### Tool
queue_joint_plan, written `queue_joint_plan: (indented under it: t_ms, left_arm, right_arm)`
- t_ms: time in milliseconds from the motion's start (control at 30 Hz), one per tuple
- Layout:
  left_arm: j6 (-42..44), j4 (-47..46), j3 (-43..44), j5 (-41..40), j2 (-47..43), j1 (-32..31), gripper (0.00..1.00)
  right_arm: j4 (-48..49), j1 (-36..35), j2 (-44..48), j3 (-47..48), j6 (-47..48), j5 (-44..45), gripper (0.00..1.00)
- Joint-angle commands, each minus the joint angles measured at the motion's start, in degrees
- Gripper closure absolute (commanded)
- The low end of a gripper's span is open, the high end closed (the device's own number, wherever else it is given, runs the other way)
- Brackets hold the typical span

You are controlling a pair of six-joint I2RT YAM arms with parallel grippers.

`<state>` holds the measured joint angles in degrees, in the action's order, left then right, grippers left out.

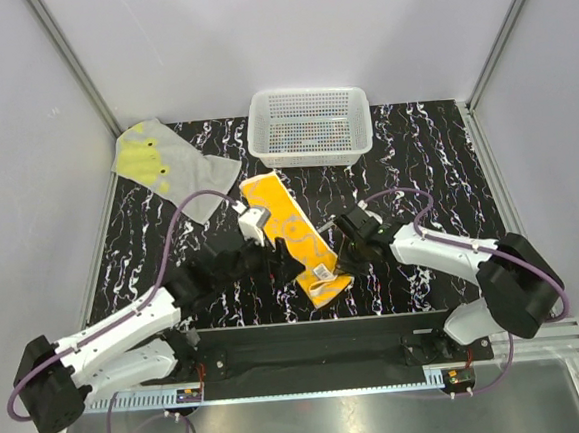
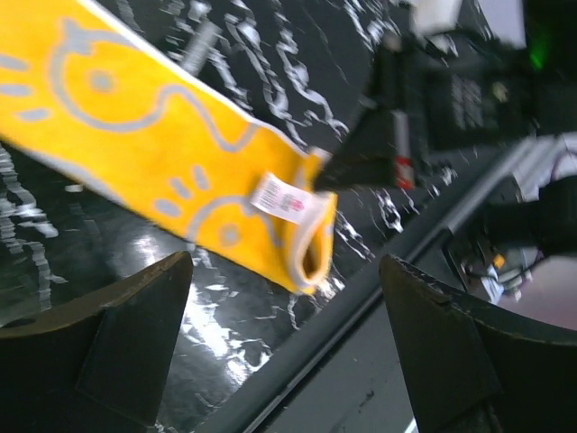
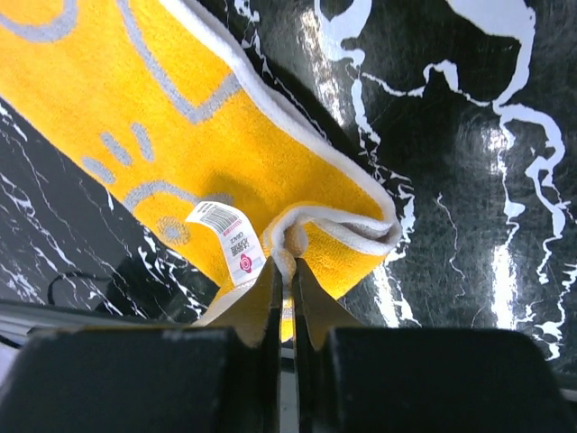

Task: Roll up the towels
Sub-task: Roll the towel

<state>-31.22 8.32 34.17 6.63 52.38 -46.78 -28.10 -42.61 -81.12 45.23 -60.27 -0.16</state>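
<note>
The orange towel (image 1: pixel 291 234) lies folded into a long strip, running diagonally across the middle of the black marbled table. Its near end, with a white label, curls up (image 3: pixel 334 225). My right gripper (image 3: pixel 287 263) is shut on the white hem of that curled end, and it comes in from the right (image 1: pixel 343 262). Just left of that same end, my left gripper (image 2: pixel 287 271) hangs open well above the table, its fingers (image 2: pixel 135 334) beside the towel without touching it. The grey towel with yellow-green blotches (image 1: pixel 170 166) lies spread out at the far left.
A white perforated basket (image 1: pixel 264 143) stands at the far middle of the table. Grey walls with metal posts close in the sides and back. The black base rail (image 1: pixel 310 350) runs along the near edge, close below the towel's end.
</note>
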Motion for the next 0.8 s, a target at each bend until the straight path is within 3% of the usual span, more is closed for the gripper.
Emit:
queue_joint_plan:
  t_ms: [0,167,433,533,633,700,767]
  left_arm:
    - [1.9,-11.1,-0.5,1.5,2.7,-4.8,0.11]
    - [1.7,-17.6,-1.1,1.0,8.2,-10.6,0.11]
    - [0.6,-28.6,-3.4,5.0,17.2,-12.6,0.12]
    - [-0.1,-33.3,-5.0,6.2,17.7,-13.2,0.12]
    - [0.1,-35.5,-5.9,6.4,17.6,-13.5,0.12]
    - [0.6,-35.6,-6.0,6.3,17.8,-13.6,0.12]
    - [0.9,-36.1,-5.8,6.5,18.5,-13.6,0.12]
  right_arm:
    - [0.9,0.6,-1.7,2.7,0.6,2.9,0.92]
    - [0.6,0.9,-3.0,2.6,0.1,3.7,0.85]
    - [1.1,1.6,-4.1,2.4,0.0,3.9,0.7]
    - [1.5,1.8,-4.6,2.4,0.1,3.8,0.53]
    - [1.6,2.1,-4.9,2.5,0.1,3.9,0.29]
    - [1.6,2.3,-4.9,2.4,0.2,3.9,0.28]
    - [1.8,2.4,-4.9,2.5,0.1,3.9,0.18]
